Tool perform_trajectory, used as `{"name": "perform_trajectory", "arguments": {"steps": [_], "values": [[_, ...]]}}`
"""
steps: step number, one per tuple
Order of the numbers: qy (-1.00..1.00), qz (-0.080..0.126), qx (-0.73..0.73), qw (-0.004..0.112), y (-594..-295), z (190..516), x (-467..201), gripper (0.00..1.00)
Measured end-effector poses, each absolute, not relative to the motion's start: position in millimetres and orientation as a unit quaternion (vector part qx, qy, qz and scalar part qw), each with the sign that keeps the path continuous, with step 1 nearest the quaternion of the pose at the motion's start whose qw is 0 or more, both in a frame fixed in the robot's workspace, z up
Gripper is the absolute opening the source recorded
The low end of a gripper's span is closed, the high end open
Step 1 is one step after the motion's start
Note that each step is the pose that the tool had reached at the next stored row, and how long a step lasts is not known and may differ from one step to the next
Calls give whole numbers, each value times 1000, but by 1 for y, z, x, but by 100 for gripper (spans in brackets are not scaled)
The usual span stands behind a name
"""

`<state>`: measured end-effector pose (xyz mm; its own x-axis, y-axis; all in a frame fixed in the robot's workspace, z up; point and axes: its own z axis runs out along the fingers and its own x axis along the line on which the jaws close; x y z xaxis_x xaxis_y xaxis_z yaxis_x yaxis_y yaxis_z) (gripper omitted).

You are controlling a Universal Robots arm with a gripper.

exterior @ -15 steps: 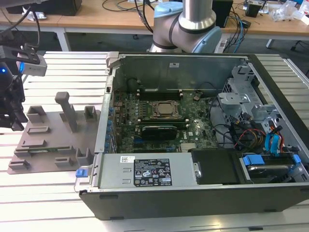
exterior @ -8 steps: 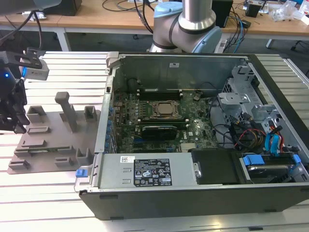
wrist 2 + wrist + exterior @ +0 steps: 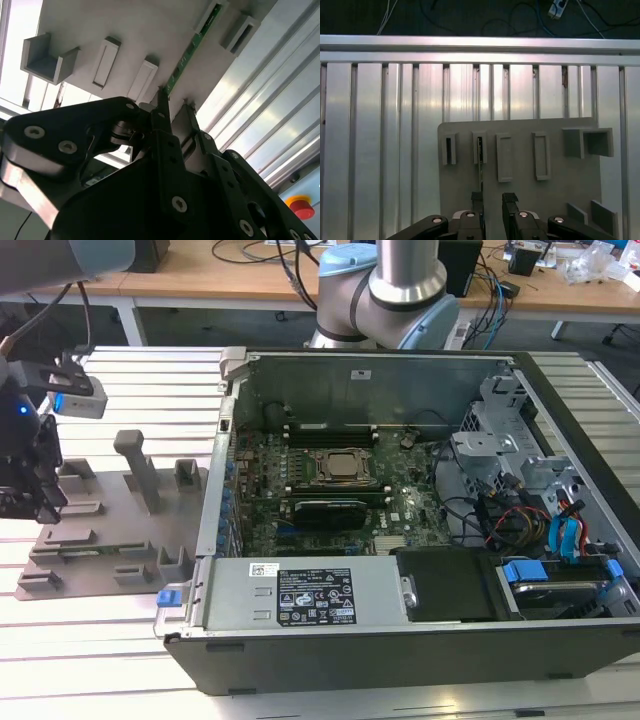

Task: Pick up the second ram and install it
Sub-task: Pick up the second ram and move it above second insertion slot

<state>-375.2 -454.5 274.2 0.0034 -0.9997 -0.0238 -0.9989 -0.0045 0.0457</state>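
Your black two-finger gripper (image 3: pixel 40 502) hangs low at the exterior view's left, pointing down. In both wrist views you can see its fingers (image 3: pixel 509 201) standing parted, a narrow gap between them. Your grey and light-blue jointed arm (image 3: pixel 385 285) rises at the back.

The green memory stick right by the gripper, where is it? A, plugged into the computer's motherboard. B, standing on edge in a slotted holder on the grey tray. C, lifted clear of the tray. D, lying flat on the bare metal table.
B: in the first wrist view the second ram stands on edge in a holder on the grey tray, the open gripper at its end.
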Motion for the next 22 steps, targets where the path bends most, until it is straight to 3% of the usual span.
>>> {"name": "perform_trajectory", "arguments": {"steps": [22], "values": [[-705, -24, 708, 9, -462, 202, -358, 30]]}}
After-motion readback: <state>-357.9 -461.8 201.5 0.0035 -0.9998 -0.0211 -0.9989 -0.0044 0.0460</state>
